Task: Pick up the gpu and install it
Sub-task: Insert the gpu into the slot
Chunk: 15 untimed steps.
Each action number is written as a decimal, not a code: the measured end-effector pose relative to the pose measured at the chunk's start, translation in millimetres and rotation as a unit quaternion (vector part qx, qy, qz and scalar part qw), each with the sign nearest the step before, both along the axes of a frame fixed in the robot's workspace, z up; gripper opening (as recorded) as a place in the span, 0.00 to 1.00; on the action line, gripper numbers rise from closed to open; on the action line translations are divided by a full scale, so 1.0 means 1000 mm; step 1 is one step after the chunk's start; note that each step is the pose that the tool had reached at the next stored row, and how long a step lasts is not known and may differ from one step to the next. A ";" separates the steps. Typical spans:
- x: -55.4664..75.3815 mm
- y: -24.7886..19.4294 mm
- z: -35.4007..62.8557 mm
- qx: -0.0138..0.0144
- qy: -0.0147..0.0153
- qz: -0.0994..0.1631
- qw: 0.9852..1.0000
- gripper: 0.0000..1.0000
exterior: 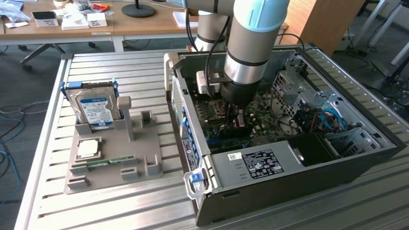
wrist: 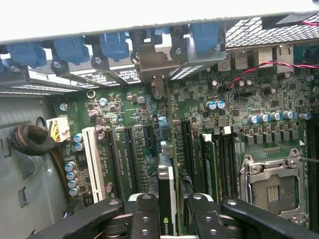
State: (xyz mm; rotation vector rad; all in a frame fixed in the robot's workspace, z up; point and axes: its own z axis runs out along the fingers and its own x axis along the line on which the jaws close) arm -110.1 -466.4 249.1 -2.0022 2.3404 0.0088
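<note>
Holder tray (exterior: 102,179), at 9 o'clock from the case on the desk (exterior: 307,211): held the hard drive (exterior: 95,109) upright in its back slot, a processor chip (exterior: 88,148) flat in a recess, and a memory stick (exterior: 105,162) lying in a front groove. The remaining slots looked vacant.

Computer case (exterior: 357,165), open side up: held the motherboard (wrist: 124,107), the power supply (exterior: 255,165) at its 6 o'clock end, and the arm reaching down inside.

Hand (wrist: 167,211) was clamped on the gpu (wrist: 167,184), held on edge just above the expansion slots (wrist: 130,152), metal bracket (wrist: 155,62) toward the rear openings.

Risks, as judged: the card edge sat close between slots, so a slight offset could land it on the slot wall or neighbouring capacitors (wrist: 75,164). The bracket might catch the rear frame. A tilted card could bind when pressed and slip in the fingers (wrist: 144,214).
</note>
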 end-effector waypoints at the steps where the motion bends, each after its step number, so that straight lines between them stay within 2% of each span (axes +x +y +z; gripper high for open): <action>1: 0.000 0.0000 0.0000 0.000 0.000 0.000 1.000 0.27; 15: -0.002 0.0000 -0.0011 0.000 0.000 0.000 1.000 0.27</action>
